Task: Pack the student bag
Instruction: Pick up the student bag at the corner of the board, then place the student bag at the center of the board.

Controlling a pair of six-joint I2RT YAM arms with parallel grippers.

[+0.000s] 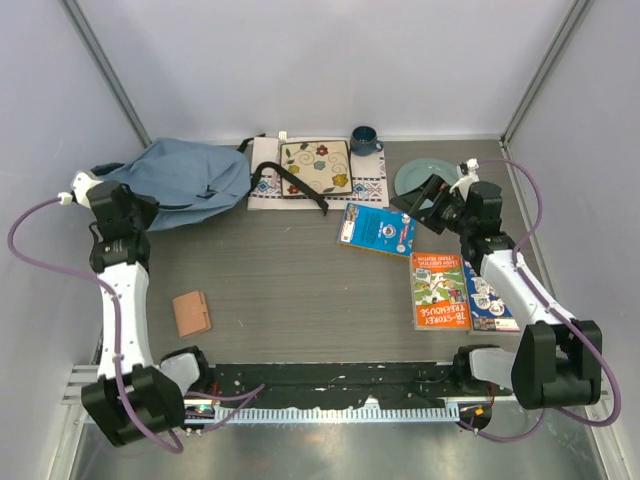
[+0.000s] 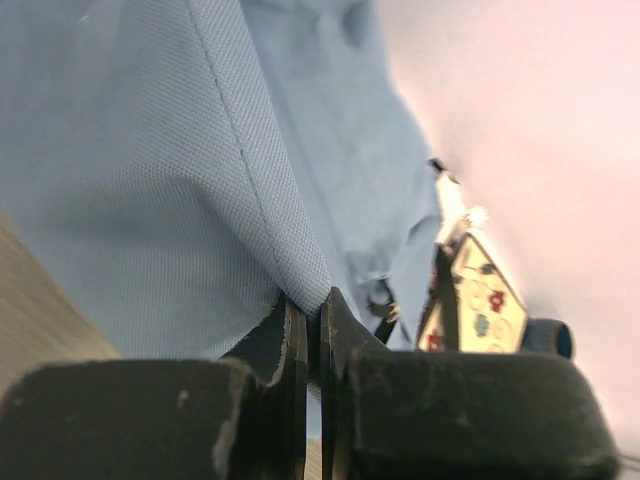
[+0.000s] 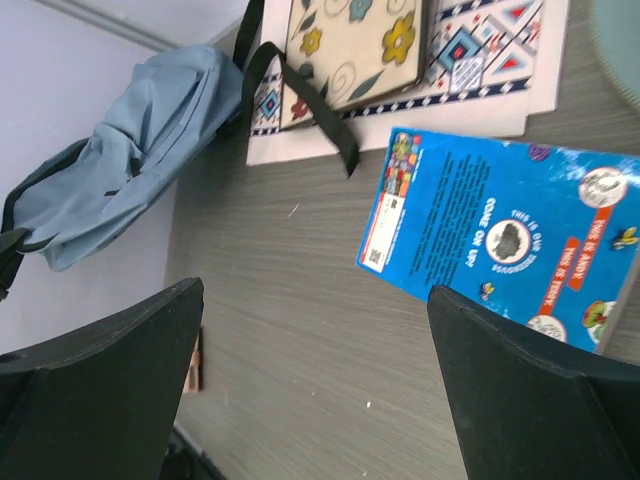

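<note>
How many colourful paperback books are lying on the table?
3: blue paperback mid-table, orange-green paperback nearer the right arm, blue-white paperback partly under that arm. More may be hidden.

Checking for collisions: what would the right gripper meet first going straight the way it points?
The open right gripper would likely meet the table just beside the blue book; depth is unclear, so it may clip the book.
</note>
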